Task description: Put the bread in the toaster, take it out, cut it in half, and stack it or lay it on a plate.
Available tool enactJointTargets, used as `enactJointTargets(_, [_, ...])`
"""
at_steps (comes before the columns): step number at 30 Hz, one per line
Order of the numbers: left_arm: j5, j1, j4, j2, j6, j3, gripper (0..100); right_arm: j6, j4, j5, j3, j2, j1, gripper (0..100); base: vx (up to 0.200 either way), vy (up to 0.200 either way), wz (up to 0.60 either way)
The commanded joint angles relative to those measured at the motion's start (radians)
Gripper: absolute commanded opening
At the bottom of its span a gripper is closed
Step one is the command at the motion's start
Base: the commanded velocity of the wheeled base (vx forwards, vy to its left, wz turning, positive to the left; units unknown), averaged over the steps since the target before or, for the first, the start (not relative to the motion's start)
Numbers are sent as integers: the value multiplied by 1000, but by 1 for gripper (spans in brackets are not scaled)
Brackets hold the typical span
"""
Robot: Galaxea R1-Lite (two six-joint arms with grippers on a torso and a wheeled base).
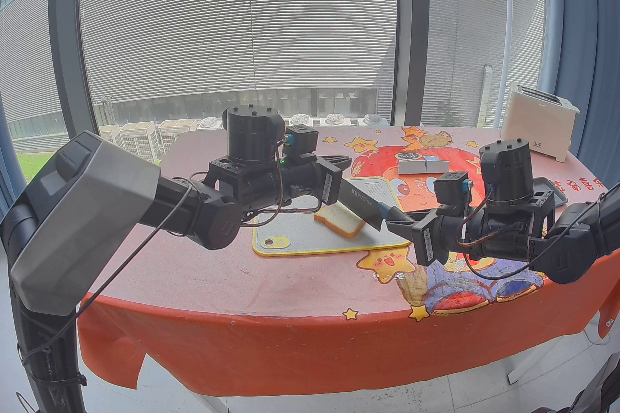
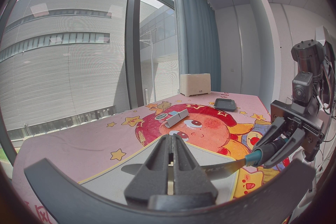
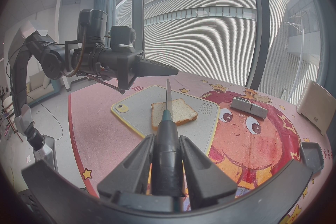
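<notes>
While the right gripper clamps the knife, we see the bread just ahead on the cutting board, under the blade; contact we cannot tell. Our left gripper, fingers pressed together, hangs above the board. The right wrist view lines the blade across the slice's middle; the left wrist view shows the dark plate near the toaster. The slice lies flat, whole, pale, brown-crusted.

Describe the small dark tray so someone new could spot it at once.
On the table with the orange cartoon cloth, find the cream box-shaped toaster at the far right corner. Just in front of it lies the small dark grey rectangular tray. It is the only dark, raised-rim dish; the pale yellow-edged cutting board is larger and holds the bread slice.
</notes>
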Motion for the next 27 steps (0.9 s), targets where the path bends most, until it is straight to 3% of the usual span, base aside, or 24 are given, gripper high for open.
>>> enactJointTargets(1, [-1, -1, 2, 33, 0, -32, 0, 0, 0, -1, 4, -4, 1, 0, 0, 0, 0])
enactJointTargets(27, [0, 1, -4, 88, 0, -26, 0, 7, -2, -6, -5, -2, 1, 0, 0, 0, 0])
